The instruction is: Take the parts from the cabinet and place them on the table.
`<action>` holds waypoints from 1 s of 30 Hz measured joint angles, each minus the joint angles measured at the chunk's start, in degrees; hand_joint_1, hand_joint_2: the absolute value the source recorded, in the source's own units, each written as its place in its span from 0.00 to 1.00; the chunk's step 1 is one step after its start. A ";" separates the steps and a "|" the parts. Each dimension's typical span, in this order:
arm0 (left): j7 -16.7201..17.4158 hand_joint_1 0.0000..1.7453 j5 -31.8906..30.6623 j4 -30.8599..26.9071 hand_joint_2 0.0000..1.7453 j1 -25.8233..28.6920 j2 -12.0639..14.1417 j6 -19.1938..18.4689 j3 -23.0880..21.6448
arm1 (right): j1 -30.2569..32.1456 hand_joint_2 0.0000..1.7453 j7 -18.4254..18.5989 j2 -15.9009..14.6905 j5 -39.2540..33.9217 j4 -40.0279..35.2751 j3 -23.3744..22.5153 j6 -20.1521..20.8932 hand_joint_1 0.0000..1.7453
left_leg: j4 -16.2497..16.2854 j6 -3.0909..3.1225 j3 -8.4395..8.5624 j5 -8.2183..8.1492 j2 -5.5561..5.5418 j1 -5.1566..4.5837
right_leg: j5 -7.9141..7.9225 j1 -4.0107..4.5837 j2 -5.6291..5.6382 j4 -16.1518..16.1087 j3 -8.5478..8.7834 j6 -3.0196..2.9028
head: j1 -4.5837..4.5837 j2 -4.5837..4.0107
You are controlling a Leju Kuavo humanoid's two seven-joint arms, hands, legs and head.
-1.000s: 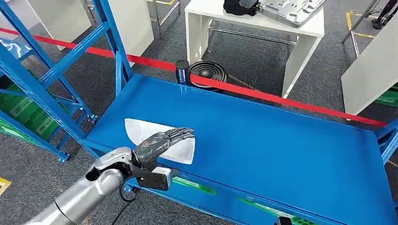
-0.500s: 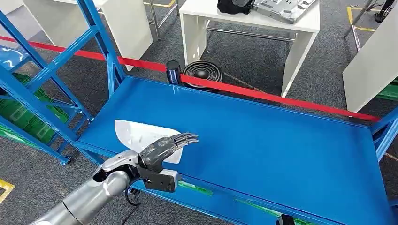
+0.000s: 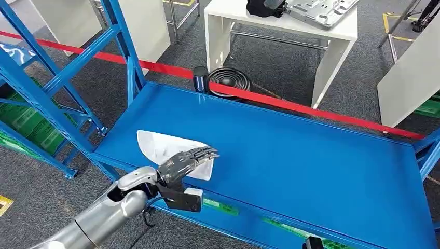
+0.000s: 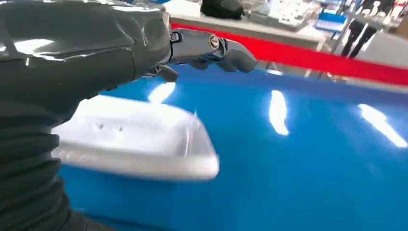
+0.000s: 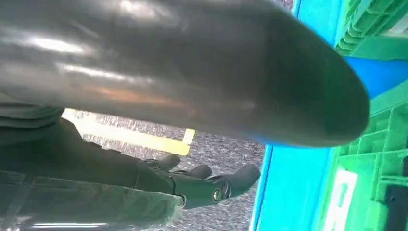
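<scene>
You have the blue shelf [image 3: 290, 155] of the cabinet across most of the head view, its bare deck running from 9 o'clock out to 4 o'clock. Blue rack uprights [image 3: 46, 93] stand at 10 o'clock, with green crates [image 3: 21, 129] behind them low on the floor. A red barrier tape [image 3: 270, 101] crosses the scene just beyond the shelf's far edge. Past it, at 12 o'clock, you see a white table [image 3: 280, 31] carrying a grey metal plate [image 3: 321, 10] and a dark object [image 3: 262, 7]. A black coiled hose [image 3: 229, 79] lies on the floor between that table and the shelf, a dark cylinder [image 3: 200, 79] just beside it. The silver left arm [image 3: 98, 215] comes in from 7 o'clock. The white part [image 3: 166, 148] lies flat on the shelf near its front left corner, at about 8 o'clock from the deck's middle. Your left hand [image 3: 184, 162] sits over the part's near right end, fingers [image 3: 205, 153] extended and lying close together above it; whether they touch the part you cannot tell. The left wrist view shows the part [image 4: 139, 139] under the palm, blurred. The right hand [image 5: 192, 185] hangs by the shelf edge, fingers loosely apart, holding nothing.
</scene>
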 joint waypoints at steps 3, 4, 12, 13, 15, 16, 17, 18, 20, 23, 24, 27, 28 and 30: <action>0.26 0.00 -0.56 0.46 1.00 0.04 -0.09 0.50 -0.30 | -0.05 0.00 0.02 -0.24 0.00 0.00 0.04 -0.04 0.00 | 0.51 -0.44 0.04 -0.32 -0.14 0.13 | 5.07 -0.43 -0.09 -10.96 5.24 1.90 | -0.02 0.00; 0.33 0.00 -0.94 0.46 1.00 0.04 -0.13 0.70 -0.35 | -0.09 0.00 0.02 -0.26 0.00 0.00 0.07 -0.07 0.00 | 1.10 -0.84 -0.06 -0.70 -0.19 0.16 | 7.03 -0.65 -0.21 -16.47 7.99 2.39 | -0.02 0.00; 2.19 0.00 -4.57 -0.07 1.00 0.70 0.35 2.47 -0.85 | -0.50 0.00 0.20 -0.02 0.02 -0.31 0.46 -0.44 0.00 | 8.57 -2.89 -3.81 -5.46 -0.27 0.28 | 6.78 -0.65 0.06 -17.43 8.63 -1.12 | -0.33 0.00; 2.49 0.00 -4.98 -0.13 1.00 0.97 0.50 2.65 -0.85 | -0.53 0.00 0.20 -0.02 0.02 -0.31 0.48 -0.44 0.00 | 13.38 -3.12 -6.14 -7.60 -0.27 0.45 | 6.77 -0.56 0.05 -17.42 8.59 -1.15 | -0.28 0.00; 2.82 0.00 -5.70 -0.13 1.00 2.06 0.68 2.99 -0.85 | -0.51 0.00 0.26 -0.02 0.04 -0.31 0.55 -0.48 0.00 | 20.96 -3.20 -9.99 -9.79 -0.26 0.56 | 6.75 -0.39 0.06 -17.41 8.57 -1.19 | -0.28 0.00; 2.86 0.00 -5.92 -0.15 1.00 2.50 0.74 3.21 -0.85 | -0.51 0.00 0.39 -0.02 0.04 -0.31 0.55 -0.52 0.00 | 20.72 -3.07 -10.02 -8.97 -0.27 0.54 | 6.74 -0.28 0.11 -17.41 8.62 -1.19 | -0.33 0.00; 2.95 0.00 -6.27 -0.20 1.00 2.73 0.83 3.41 -0.83 | -0.53 0.00 0.39 0.00 0.07 -0.31 0.57 -0.55 0.00 | 17.78 -2.77 -8.79 -6.92 -0.28 0.51 | 6.74 -0.15 0.21 -17.41 8.67 -1.19 | -0.33 0.00; 3.04 0.00 -6.40 -0.33 1.00 2.77 0.98 3.45 -0.72 | -0.55 0.00 0.44 0.00 0.09 -0.33 0.57 -0.57 0.00 | 12.67 -2.25 -6.36 -4.22 -0.30 0.36 | 6.75 0.07 0.29 -17.41 8.76 -1.18 | -0.33 0.00; 3.08 0.00 -6.53 -0.79 1.00 2.75 1.12 3.58 -0.28 | -0.58 0.00 0.50 0.22 0.11 -0.55 0.63 -0.57 0.00 | 3.19 -0.56 -1.61 -1.24 -0.30 -0.32 | 6.76 -0.02 0.30 -17.48 8.90 -1.16 | -0.28 0.00; 3.38 0.00 -7.52 -1.20 1.00 2.86 1.22 4.15 0.00 | -0.90 0.00 0.74 0.33 0.17 -0.68 0.92 -0.70 0.00 | 2.62 -0.38 -1.59 -1.53 0.14 -0.87 | 6.91 0.20 0.06 -17.59 8.68 -0.75 | -0.17 0.00; 3.54 0.00 -8.07 -1.34 1.00 2.92 1.27 4.37 0.00 | -0.99 0.00 0.74 0.44 0.17 -0.72 0.94 -0.77 0.00 | 2.49 -0.30 -1.60 -1.44 0.12 -0.88 | 7.06 0.23 0.01 -17.86 8.76 -0.42 | -0.22 0.00; 4.80 0.00 -10.05 -2.27 1.00 2.87 1.36 5.61 0.15 | -1.23 0.00 0.81 0.42 0.35 -0.77 0.98 -1.03 0.00 | 0.52 0.40 -0.43 0.10 0.25 -0.18 | 4.24 0.38 -0.06 -13.06 6.39 -0.56 | -0.04 0.00; 5.45 0.00 -10.84 -2.54 1.00 3.02 1.33 5.95 0.13 | -1.34 0.00 0.81 0.35 0.37 -0.76 0.98 -1.09 0.00 | 0.53 0.39 -0.55 0.11 0.25 -0.19 | 2.21 0.36 -0.05 -8.34 4.28 -0.76 | 0.02 0.00; 6.89 0.00 -12.35 -2.91 1.00 3.52 1.36 6.65 0.11 | -1.33 0.00 0.94 0.28 0.44 -0.76 0.98 -1.20 0.00 | 0.58 0.39 -0.68 0.11 0.25 -0.24 | -0.60 0.24 -0.06 -0.14 0.45 -0.48 | 0.00 0.00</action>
